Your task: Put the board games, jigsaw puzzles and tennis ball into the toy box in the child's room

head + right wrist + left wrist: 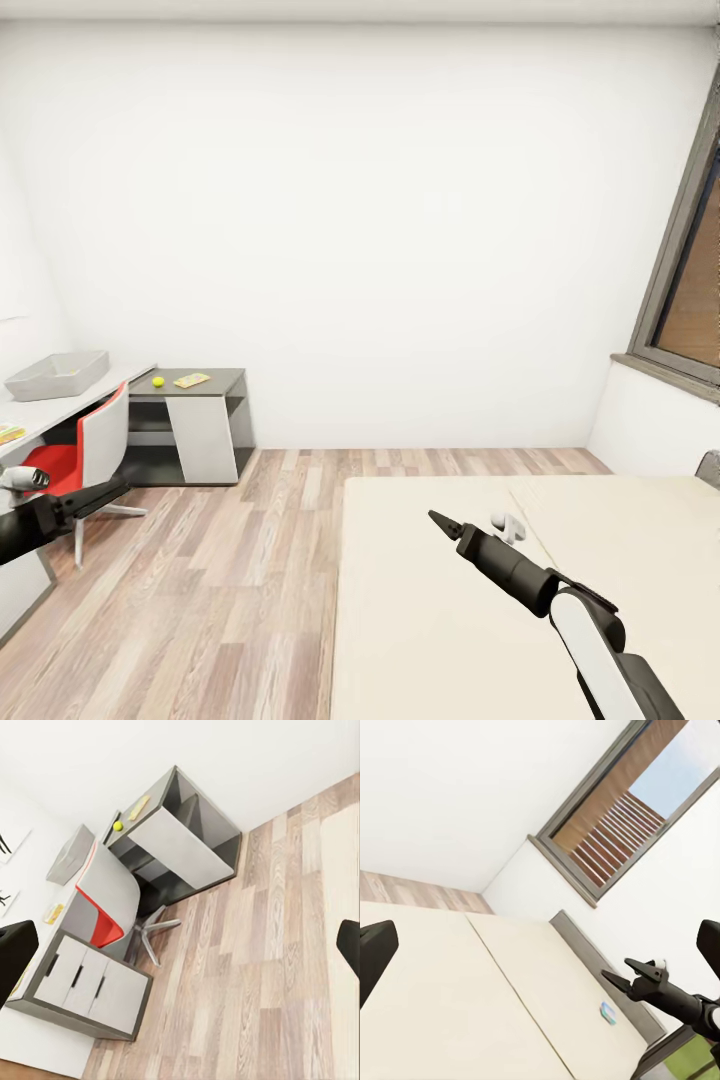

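**Toy box sits on the desk while both arms hang free**

Toy box (pixel 57 374), a shallow grey tray at about nine o'clock in the head view, rests on the pale table (pixel 60 405); its inside cannot be made out from here. On the lower dark side unit (pixel 200 380) beside it lie the tennis ball (pixel 158 381) and, just beside that, a flat yellowish jigsaw puzzle (pixel 191 380). A red and white chair (pixel 85 450) is tucked at the table.

The right arm reaches forward over the bare beige bed (pixel 420 600), its right gripper (pixel 446 524) at about five o'clock, fingers spread and holding nothing. The left gripper (pixel 110 489) extends at eight o'clock near the chair, its fingers set wide in the wrist view, also empty. A small flat item (pixel 608 1013) lies on the mattress by the wall; what it is cannot be told.
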Controlling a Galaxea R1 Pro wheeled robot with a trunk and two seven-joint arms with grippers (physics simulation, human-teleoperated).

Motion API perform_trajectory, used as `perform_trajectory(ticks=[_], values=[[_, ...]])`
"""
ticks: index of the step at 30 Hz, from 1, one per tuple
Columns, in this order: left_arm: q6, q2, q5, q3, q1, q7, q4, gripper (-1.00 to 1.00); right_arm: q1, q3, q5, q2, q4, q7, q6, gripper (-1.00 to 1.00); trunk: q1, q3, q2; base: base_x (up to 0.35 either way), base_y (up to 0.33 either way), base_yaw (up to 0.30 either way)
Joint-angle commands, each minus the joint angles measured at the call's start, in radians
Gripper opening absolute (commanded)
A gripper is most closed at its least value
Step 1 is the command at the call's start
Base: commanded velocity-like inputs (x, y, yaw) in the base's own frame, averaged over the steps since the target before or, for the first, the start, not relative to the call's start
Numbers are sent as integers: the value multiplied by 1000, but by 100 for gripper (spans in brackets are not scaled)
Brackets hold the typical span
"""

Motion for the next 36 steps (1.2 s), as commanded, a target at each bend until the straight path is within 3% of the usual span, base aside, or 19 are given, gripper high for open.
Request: perform_trajectory(ticks=[1, 36], values=[[11, 0, -2, 0, 0, -5, 0, 100, 0, 0, -1, 0, 0, 2, 3, 100, 0, 0, -1, 0, -297, 0], [11, 1, -3, 0, 0, -5, 0, 100, 0, 0, -1, 0, 0, 2, 3, 100, 0, 0, -1, 0, -297, 0]])
